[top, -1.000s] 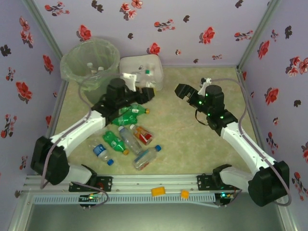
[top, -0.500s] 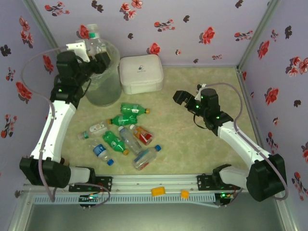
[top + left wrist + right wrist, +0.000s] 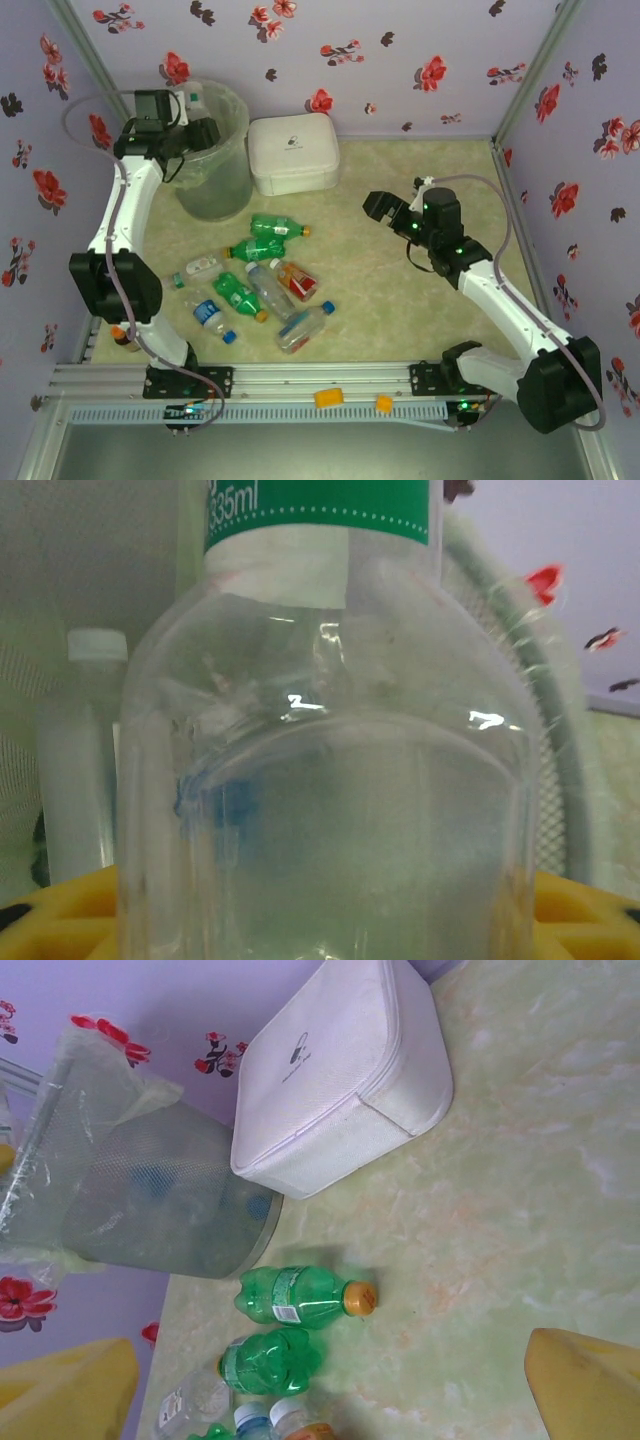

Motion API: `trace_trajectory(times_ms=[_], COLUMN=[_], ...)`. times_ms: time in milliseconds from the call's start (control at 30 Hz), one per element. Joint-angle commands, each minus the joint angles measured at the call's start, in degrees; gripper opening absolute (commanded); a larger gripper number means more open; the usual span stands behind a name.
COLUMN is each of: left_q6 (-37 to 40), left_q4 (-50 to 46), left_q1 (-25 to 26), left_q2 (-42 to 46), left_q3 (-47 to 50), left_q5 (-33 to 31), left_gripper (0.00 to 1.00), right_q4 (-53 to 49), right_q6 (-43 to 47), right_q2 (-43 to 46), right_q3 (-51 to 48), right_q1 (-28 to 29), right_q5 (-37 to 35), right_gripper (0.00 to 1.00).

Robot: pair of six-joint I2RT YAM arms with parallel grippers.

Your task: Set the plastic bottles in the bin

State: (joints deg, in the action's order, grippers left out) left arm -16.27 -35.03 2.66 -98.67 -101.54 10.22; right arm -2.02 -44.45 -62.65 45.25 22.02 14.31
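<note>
The left claw (image 3: 192,125) is up high at the far left, over the bin (image 3: 215,190). It is clamped on a clear bottle (image 3: 330,780) with a green label. The bottle is held above the open top of the bin and is not dropped in yet. In the left wrist view the yellow fingers (image 3: 585,915) peek out from under the bottle. Behind it, down in the bin, there is another bottle with a white cap (image 3: 85,750).

The right claw (image 3: 383,208) is on the right side, up over the surface (image 3: 400,300). Its two fingers are wide apart and it holds nothing. It is well apart from the bottles.

More bottles lie on the surface, near the middle and a bit to the left. A green bottle with an orange cap (image 3: 275,226) is the farthest one. Just in front of it lies a second green bottle (image 3: 255,249). Nearer still are a red bottle (image 3: 297,281), a bottle with a blue label (image 3: 212,315) and a big clear bottle with a blue cap (image 3: 303,328).

A white box (image 3: 292,152) sits just to the right of the bin, by the far wall.
</note>
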Motion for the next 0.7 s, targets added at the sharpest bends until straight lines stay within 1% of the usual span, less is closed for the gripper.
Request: trace_trajectory(times_ms=[0,100,133,333,533,667], left_q6=[0.57,-0.37,-0.57,-1.65,-1.88,-3.77], left_q4=[-1.95,-0.96,-0.74,3.43,9.11,11.65], left_q1=[-0.13,-0.17,-0.11,0.10,1.78,3.50], left_q2=[0.57,1.31,1.75,7.26,16.68,24.00], left_q3=[-2.89,-2.88,-2.79,0.18,7.44,15.46], left_q5=[-0.99,-0.99,-0.99,-0.98,-0.90,-0.95], left_gripper=[0.56,0.74,0.76,1.00,1.00,1.00], right_q4=[-2.27,-3.30,-3.02,-2.11,-3.40,-3.68], right_q6=[0.67,1.06,1.09,0.94,1.77,3.41], right_q2=[0.09,-1.25,-1.75,-4.16,-6.66,-8.79], right_q3=[0.12,1.23,1.16,1.48,2.36,2.71], right_q1=[0.14,0.18,0.19,1.16,4.00,5.84], right_q5=[-3.00,-1.88,-1.38,0.28,-0.54,1.00], right_gripper=[1.00,1.00,1.00,1.00,1.00,1.00])
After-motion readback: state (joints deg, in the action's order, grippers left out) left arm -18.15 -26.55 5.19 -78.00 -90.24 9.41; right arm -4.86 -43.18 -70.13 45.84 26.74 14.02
